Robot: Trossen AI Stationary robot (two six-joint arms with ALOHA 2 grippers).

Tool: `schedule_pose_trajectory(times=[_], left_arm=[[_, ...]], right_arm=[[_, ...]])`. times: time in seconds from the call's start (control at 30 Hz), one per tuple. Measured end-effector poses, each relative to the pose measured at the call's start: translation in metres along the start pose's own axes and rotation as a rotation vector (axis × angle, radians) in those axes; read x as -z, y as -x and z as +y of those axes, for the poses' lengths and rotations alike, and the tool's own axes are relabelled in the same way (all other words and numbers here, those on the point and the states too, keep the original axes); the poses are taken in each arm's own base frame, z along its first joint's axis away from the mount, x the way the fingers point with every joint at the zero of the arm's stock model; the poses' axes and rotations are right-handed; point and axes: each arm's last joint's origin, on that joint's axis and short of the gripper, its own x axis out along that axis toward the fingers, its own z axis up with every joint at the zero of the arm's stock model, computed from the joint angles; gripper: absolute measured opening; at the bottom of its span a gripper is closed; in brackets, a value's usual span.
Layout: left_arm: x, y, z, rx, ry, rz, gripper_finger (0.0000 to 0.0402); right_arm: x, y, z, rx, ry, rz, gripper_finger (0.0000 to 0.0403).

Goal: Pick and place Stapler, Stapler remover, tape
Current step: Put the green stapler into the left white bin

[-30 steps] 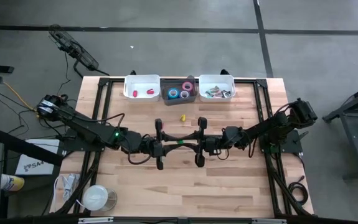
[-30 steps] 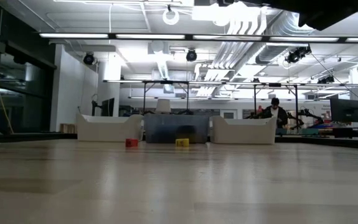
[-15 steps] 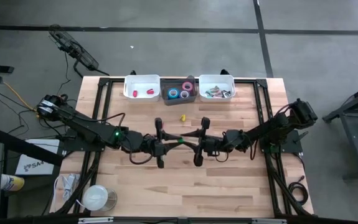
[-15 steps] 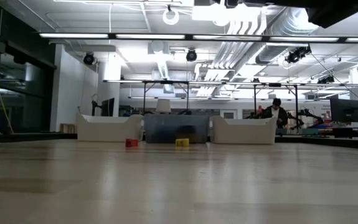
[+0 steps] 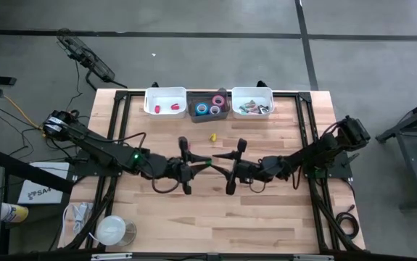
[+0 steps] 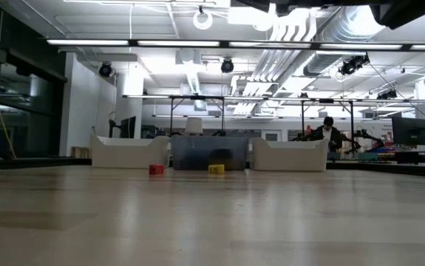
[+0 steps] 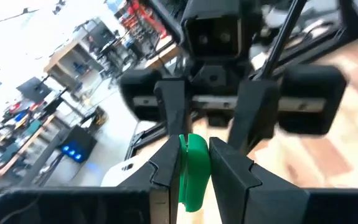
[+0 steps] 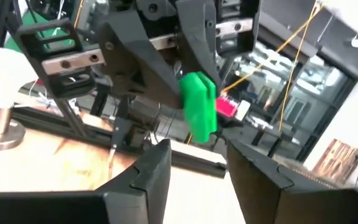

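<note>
Left claw [image 8: 188, 87] grips green piece [image 8: 198, 107], seemingly; right claw [image 8: 197, 163] parted.

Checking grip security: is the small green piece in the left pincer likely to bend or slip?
Probably stiff: the green piece shows a crisp, blocky shape in the left pincer. Likely light, since a pinch on one end alone holds it aloft. Its faces look smooth and plastic-like, so it might slip if jolted.

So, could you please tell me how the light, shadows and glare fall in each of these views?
High view: even light, with the arms throwing soft shadows on the table. Low view: the ceiling strips glare and the table has a pale sheen. Left wrist view: the room behind is washed white, yet the green piece in the left gripper is well lit. Right wrist view: the room behind glares white too.
</note>
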Motion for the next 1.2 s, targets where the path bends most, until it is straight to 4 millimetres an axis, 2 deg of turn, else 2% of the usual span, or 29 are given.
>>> schedule_pose_trajectory(times=[0.27,0.47,0.63,0.87,1.2], left_arm=[[0.016,-0.001,0.003,-0.13,-0.09,0.204,0.0065],[0.04,-0.012,0.021,-0.17,-0.095,0.35,0.0065],[0.07,-0.021,0.046,-0.206,-0.06,0.514,0.0065],[0.113,-0.027,0.088,-0.249,0.097,0.709,0.0065],[0.166,-0.019,0.148,-0.32,0.251,0.89,0.0065]], right_arm=[[0.014,0.002,0.005,0.028,-0.079,0.158,0.0165],[0.022,0.003,0.006,0.065,-0.11,0.239,0.0166],[0.023,0.003,0.006,0.087,-0.103,0.26,0.0167],[0.026,0.004,0.006,0.104,-0.087,0.29,0.0168],[0.029,0.005,0.006,0.101,-0.101,0.315,0.0168]])
